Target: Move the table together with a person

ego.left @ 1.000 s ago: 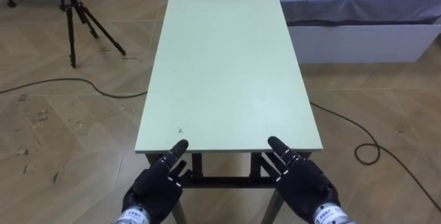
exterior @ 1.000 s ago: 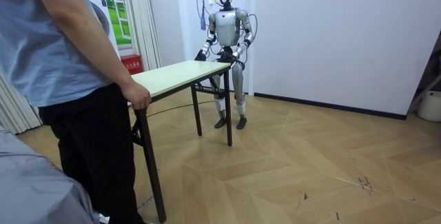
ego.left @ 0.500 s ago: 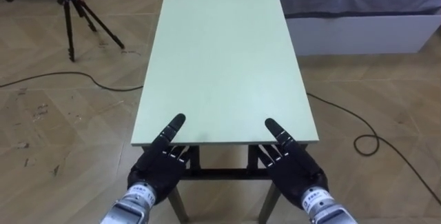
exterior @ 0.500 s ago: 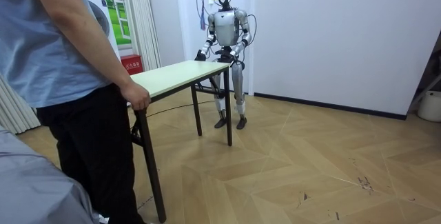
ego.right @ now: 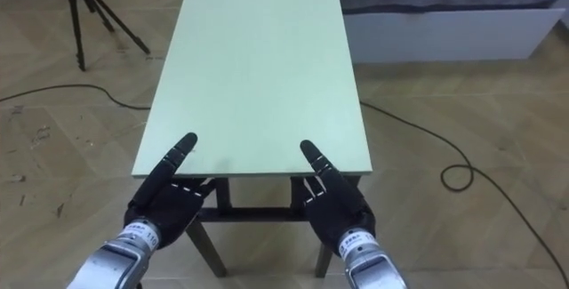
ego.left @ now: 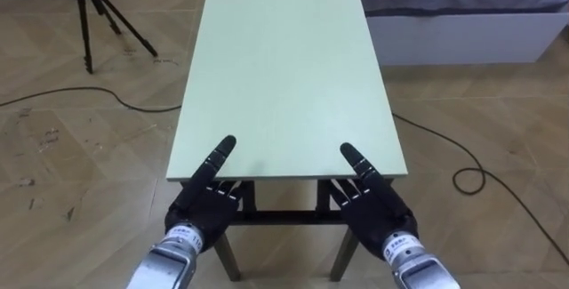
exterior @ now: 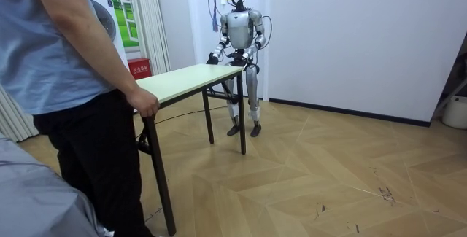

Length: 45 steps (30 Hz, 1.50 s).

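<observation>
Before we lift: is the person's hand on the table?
Yes, the person's hand grips the table at its end opposite the robot.

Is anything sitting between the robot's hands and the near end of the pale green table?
Nothing visible does: the left hand and right hand both reach the near short edge of the pale green rectangular table, each overlapping its top.

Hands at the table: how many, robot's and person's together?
3. Robot's left hand and right hand at its end of the table; person's hand at the far end. Another may be hidden.
</observation>
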Tool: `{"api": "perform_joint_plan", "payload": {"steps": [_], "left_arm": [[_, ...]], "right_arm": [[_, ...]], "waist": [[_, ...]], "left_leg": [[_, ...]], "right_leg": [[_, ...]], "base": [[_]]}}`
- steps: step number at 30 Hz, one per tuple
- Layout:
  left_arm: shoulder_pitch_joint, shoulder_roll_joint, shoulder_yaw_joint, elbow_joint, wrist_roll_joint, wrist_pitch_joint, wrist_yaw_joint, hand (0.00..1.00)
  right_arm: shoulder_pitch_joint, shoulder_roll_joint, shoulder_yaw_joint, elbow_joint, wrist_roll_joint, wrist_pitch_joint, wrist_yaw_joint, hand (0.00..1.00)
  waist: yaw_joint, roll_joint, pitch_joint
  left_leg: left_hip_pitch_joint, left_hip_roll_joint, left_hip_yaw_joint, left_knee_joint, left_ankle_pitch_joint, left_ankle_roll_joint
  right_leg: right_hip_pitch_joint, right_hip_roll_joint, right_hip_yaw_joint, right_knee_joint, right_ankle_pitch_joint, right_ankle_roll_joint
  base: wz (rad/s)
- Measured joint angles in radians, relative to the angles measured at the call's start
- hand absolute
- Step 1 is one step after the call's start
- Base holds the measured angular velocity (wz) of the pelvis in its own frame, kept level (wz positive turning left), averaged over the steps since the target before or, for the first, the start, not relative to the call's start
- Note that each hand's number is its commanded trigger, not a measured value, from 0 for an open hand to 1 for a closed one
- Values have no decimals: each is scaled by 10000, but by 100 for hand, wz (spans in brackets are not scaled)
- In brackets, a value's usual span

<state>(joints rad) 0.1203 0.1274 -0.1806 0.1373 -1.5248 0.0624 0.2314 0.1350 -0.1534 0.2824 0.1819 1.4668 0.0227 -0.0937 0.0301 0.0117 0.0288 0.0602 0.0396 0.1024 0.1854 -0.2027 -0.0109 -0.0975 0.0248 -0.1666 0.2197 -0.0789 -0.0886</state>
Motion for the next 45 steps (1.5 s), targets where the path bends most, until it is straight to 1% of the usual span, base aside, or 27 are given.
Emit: {"api": "perform_joint_plan", "payload": {"steps": [8,9,10,11,12,14,17,19,27,30,45], "left_arm": [[-38,-43,2,0,0,-52,9,100],[-41,-89,2,-1,0,-51,8,100],[-41,-227,8,0,12,-52,8,100],[-39,-288,8,7,37,-51,42,100],[-40,-374,8,36,72,-52,220,100],[-42,-419,8,137,93,-61,293,100],[-51,-505,6,295,45,-54,296,100],[-50,-612,4,348,128,-46,283,100],[-58,-613,11,572,373,20,285,100],[-59,-613,11,581,369,20,285,100],[-77,-614,17,586,463,17,264,100]], "right_arm": [[0,6,-2,-40,344,-70,-32,100],[-3,3,-3,-39,408,-70,-300,100],[-4,-4,-23,-38,446,-94,-530,100],[-13,-5,-42,-38,464,-99,-647,100],[-34,0,-45,-38,466,-100,-790,100],[-37,36,-38,-38,471,-100,-854,100],[-89,6,-38,-38,308,-99,-922,100],[-119,-7,-61,-39,275,-99,-1096,100],[-120,9,-50,-39,193,-73,-1246,100],[-122,8,-50,-40,186,-72,-1246,100],[-122,-16,-50,-153,193,-72,-1246,100]], "waist": [[32,8,-4],[70,13,-6],[91,34,-10],[108,43,-8],[144,48,-5],[164,55,-1],[98,57,-1],[69,57,-2],[46,72,7],[39,109,30],[44,124,39]], "left_leg": [[-135,2,11,-53,-2,-2],[-142,4,15,-34,-1,-2],[-133,5,18,-36,-1,-2],[-125,6,18,-36,-1,-1],[-139,5,26,-48,-1,-1],[-155,7,9,-57,0,1],[-112,13,10,-145,0,1],[-96,6,14,-208,0,1],[65,7,12,-254,0,1],[83,7,10,-254,0,1],[76,7,10,-247,0,1]], "right_leg": [[-80,2,-22,1,31,-16],[-82,4,-27,1,34,-16],[-92,3,-35,-8,45,-5],[-100,2,-37,-8,52,1],[-131,3,-36,-11,52,1],[-138,4,-64,-48,51,2],[-52,5,-139,-173,47,17],[-58,4,-142,-194,28,47],[154,19,-137,-343,11,75],[174,20,-140,-344,10,76],[177,21,-137,-336,3,82]], "base": [[0],[0],[4],[0],[0],[-2],[6],[0],[0],[0],[0]]}}
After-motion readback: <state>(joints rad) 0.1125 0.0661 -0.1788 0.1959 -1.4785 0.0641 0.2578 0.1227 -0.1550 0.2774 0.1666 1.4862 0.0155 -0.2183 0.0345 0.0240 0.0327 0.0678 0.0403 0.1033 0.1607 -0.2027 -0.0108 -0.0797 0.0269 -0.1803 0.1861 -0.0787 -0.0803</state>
